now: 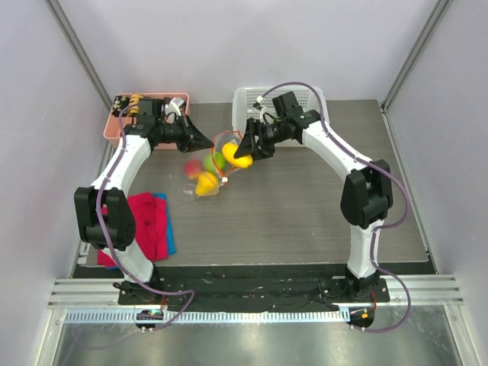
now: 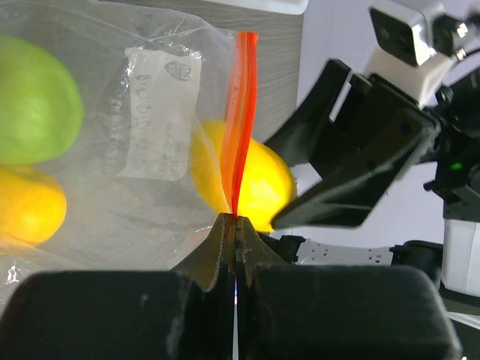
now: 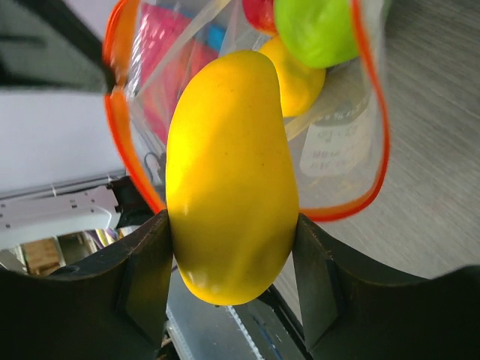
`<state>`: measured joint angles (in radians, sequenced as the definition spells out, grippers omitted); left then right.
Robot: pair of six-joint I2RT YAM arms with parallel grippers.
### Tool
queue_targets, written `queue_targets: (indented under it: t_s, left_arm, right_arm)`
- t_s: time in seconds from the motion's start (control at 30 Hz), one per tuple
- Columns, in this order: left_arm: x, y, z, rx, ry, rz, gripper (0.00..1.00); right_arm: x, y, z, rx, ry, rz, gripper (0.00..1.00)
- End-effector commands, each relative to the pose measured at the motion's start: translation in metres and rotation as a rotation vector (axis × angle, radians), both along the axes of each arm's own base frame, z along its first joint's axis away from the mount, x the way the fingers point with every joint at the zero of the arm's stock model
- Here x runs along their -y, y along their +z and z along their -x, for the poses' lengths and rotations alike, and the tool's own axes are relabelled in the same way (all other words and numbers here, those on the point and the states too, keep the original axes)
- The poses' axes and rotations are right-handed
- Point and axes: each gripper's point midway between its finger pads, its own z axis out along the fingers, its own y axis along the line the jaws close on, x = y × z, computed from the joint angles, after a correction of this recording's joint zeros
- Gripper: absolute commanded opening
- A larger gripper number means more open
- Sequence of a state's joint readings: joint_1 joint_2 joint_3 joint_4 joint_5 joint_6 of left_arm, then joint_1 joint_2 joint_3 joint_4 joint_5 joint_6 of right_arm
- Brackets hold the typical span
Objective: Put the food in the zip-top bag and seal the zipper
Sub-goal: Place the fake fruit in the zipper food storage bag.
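Clear zip-top bag point(image 2: 150, 112) holds green apple point(image 2: 34, 101), lemon point(image 2: 26, 202).

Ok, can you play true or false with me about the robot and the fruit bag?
1. The right gripper is holding a yellow mango. True.
2. The left gripper is wide open with nothing in it. False: it is pinched shut on the orange-red zipper.
3. A green apple is inside the zip-top bag. True.
4. The bag is zipped shut. False: its mouth gapes open, with the mango right at it.
5. The red-pink cloth lies beside the right arm. False: it lies beside the left arm.
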<state>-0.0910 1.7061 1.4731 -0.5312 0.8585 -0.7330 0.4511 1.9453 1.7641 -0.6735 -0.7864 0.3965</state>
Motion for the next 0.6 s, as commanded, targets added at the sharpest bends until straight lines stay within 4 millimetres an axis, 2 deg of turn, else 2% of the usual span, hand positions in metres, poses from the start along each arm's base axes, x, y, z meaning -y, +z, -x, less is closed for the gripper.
queue_targets:
  t_s: [0.0, 0.07, 0.1, 0.17, 0.2, 0.23, 0.27, 0.37, 0.4, 0.43, 0.57]
  left_arm:
    - [-0.001, 0.018, -0.001, 0.062, -0.005, 0.019, 0.0]
    - [-0.001, 0.019, -0.002, 0.066, -0.005, 0.021, 0.0]
    - [-0.001, 0.021, -0.003, 0.072, -0.004, 0.021, 0.0]
    - [0.0, 0.02, -0.004, 0.067, -0.006, 0.022, 0.0]
    - [0.0, 0.02, -0.005, 0.065, -0.003, 0.023, 0.0]
    - [0.0, 0.019, -0.004, 0.065, -0.006, 0.024, 0.0]
    - [0.0, 0.02, -0.004, 0.066, -0.006, 0.024, 0.0]
    - [0.0, 0.02, -0.003, 0.062, -0.009, 0.028, 0.0]
    - [0.0, 0.018, -0.003, 0.056, -0.008, 0.029, 0.0]
    - [0.0, 0.019, -0.003, 0.058, -0.008, 0.031, 0.0]
    - [0.002, 0.019, -0.004, 0.057, -0.014, 0.041, 0.0]
  right_arm:
    - [-0.023, 0.018, -0.021, -0.019, -0.046, -0.063, 0.09]
    - [-0.034, 0.024, -0.027, 0.026, -0.067, -0.053, 0.15]
    - [-0.038, 0.023, -0.029, 0.029, -0.073, -0.048, 0.27]
    - [-0.047, 0.029, -0.028, 0.058, -0.08, -0.043, 0.38]
    - [-0.048, 0.03, -0.028, 0.061, -0.086, -0.039, 0.5]
    - [-0.047, 0.032, -0.029, 0.065, -0.096, -0.039, 0.56]
    - [-0.046, 0.034, -0.03, 0.068, -0.098, -0.042, 0.67]
    - [-0.039, 0.049, -0.033, 0.105, -0.106, -0.06, 0.82]
    - [-0.035, 0.05, -0.034, 0.109, -0.114, -0.059, 0.95]
    - [-0.031, 0.056, -0.035, 0.118, -0.122, -0.066, 0.99]
    - [-0.015, 0.062, -0.043, 0.104, -0.128, -0.099, 1.0]
